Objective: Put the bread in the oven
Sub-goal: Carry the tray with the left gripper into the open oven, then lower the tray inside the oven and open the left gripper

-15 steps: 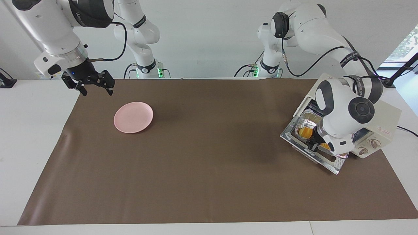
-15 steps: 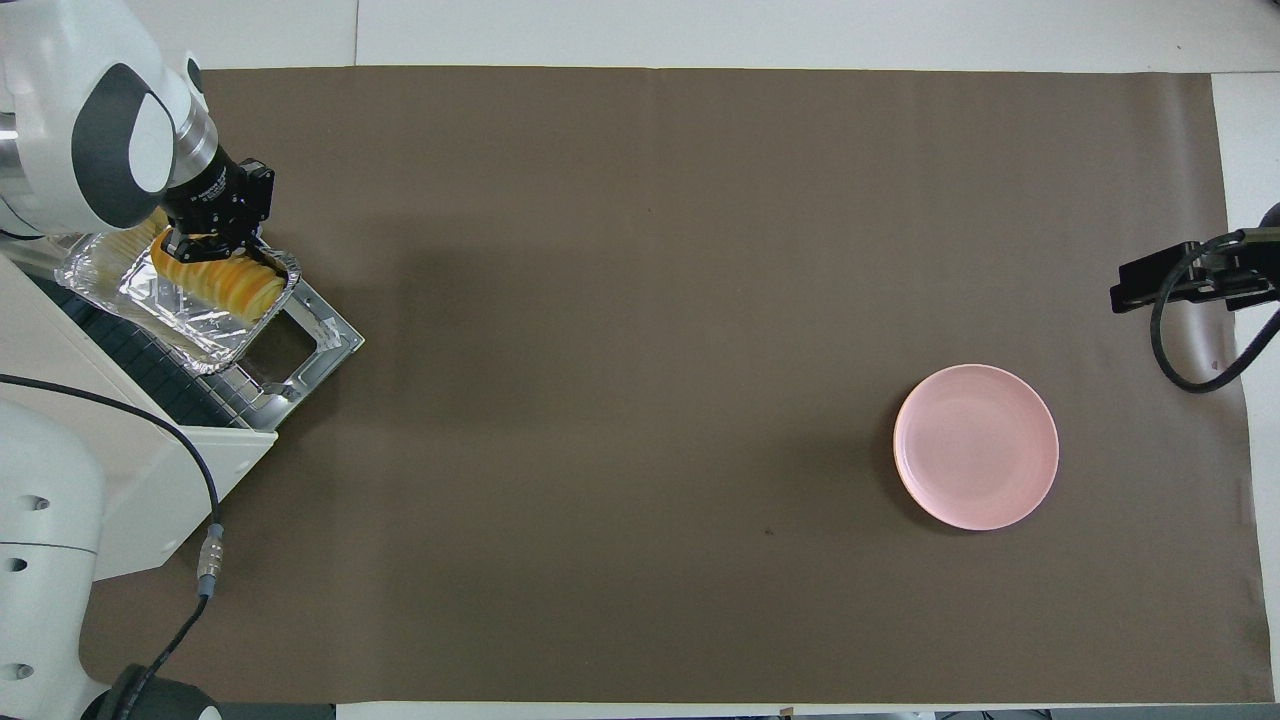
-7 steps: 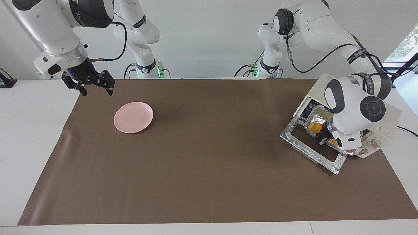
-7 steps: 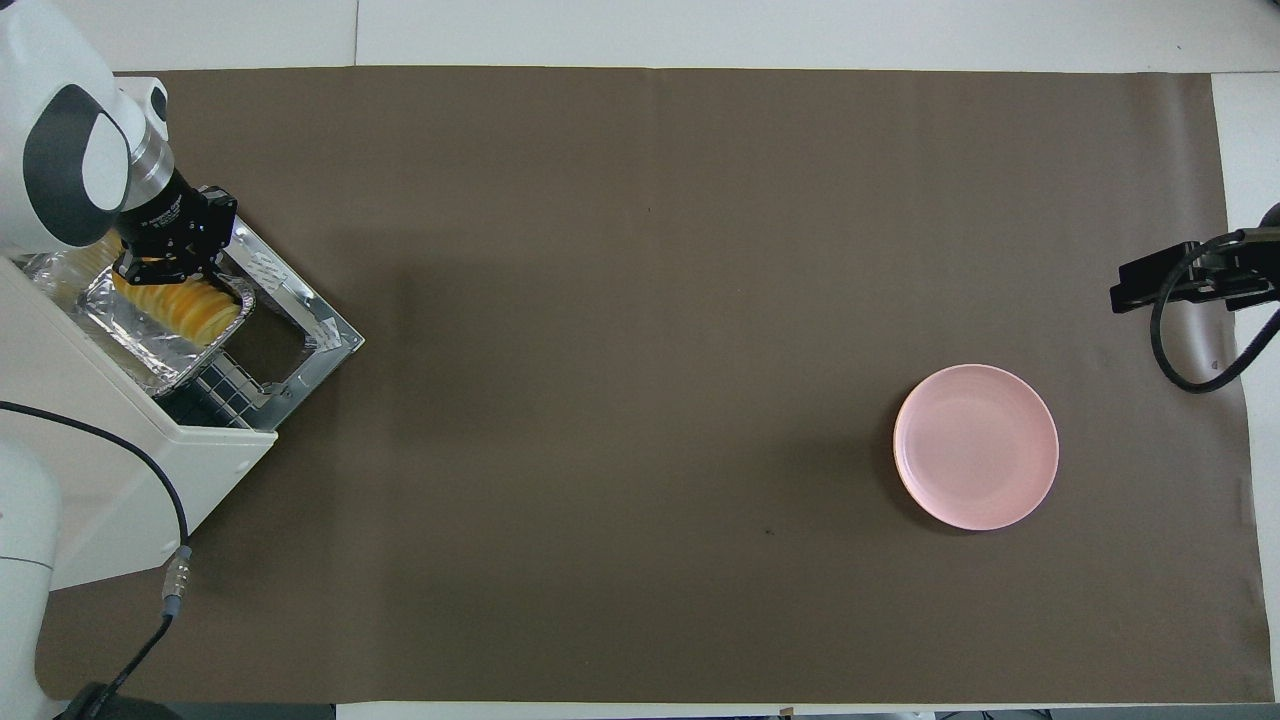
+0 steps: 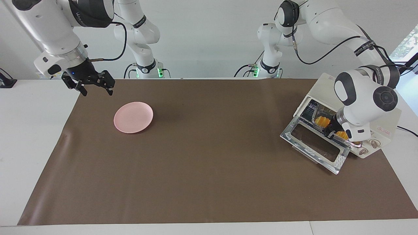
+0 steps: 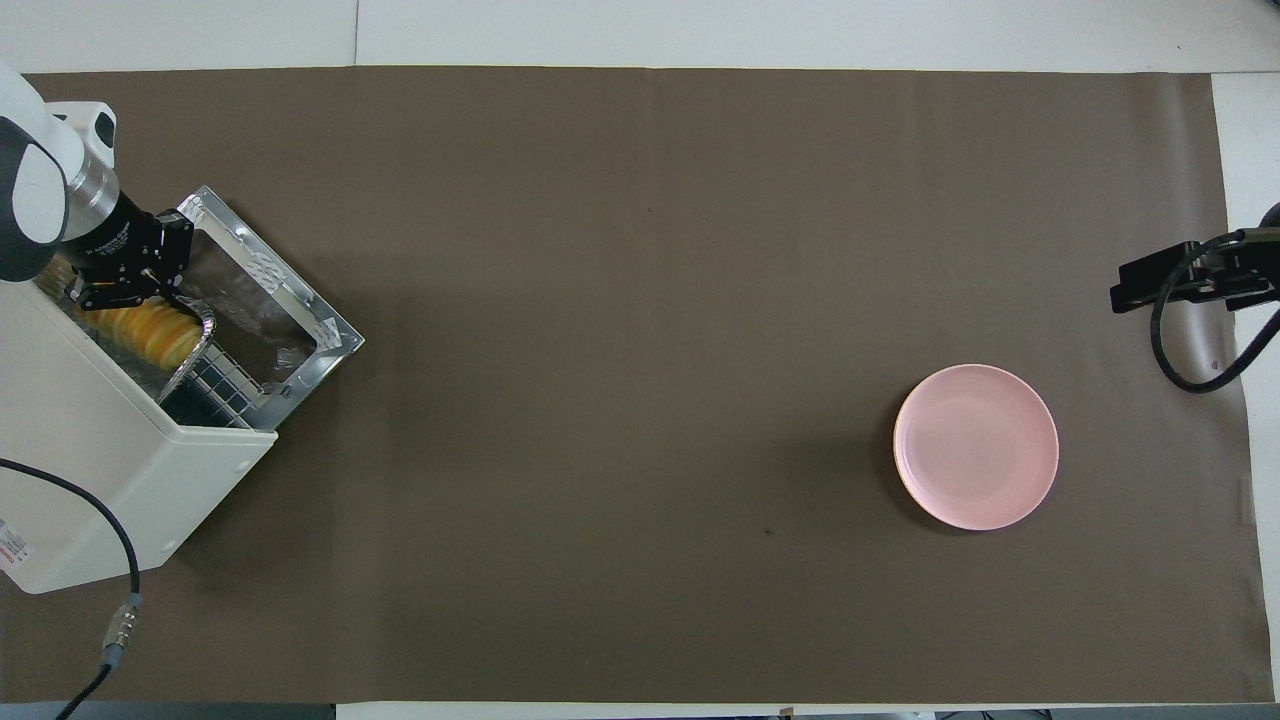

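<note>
The left gripper [image 5: 329, 134] is at the mouth of the oven [image 6: 110, 470], clenched on the near rim of the foil tray [image 6: 190, 350] that carries the bread [image 6: 140, 333]. From the overhead view the loaf lies directly under and just inward of the gripper, already most of the way inside the cavity, with only the outer corner of the tray showing past the opening. The drop door [image 5: 315, 147] lies flat and open below the gripper, toward the middle of the counter [image 5: 209, 182].

To my eye the step in hand is the last bit of the push. I would keep the tray level and slide it straight along the wire rack [image 6: 215, 385], square to the opening, so the corner does not catch the side wall. Foil bends easily, so a slow, steady shove at the rim is safer than a hard one; a buckled edge could tip the loaf. Once the tray sits fully past the door hinge, the gripper should let go and back out low and straight over the door, without lifting into the top of the opening.

The right gripper [image 5: 88, 85] waits, fingers spread and holding nothing, well apart from all this, up above the counter's edge near the pink plate [image 5: 133, 117].
</note>
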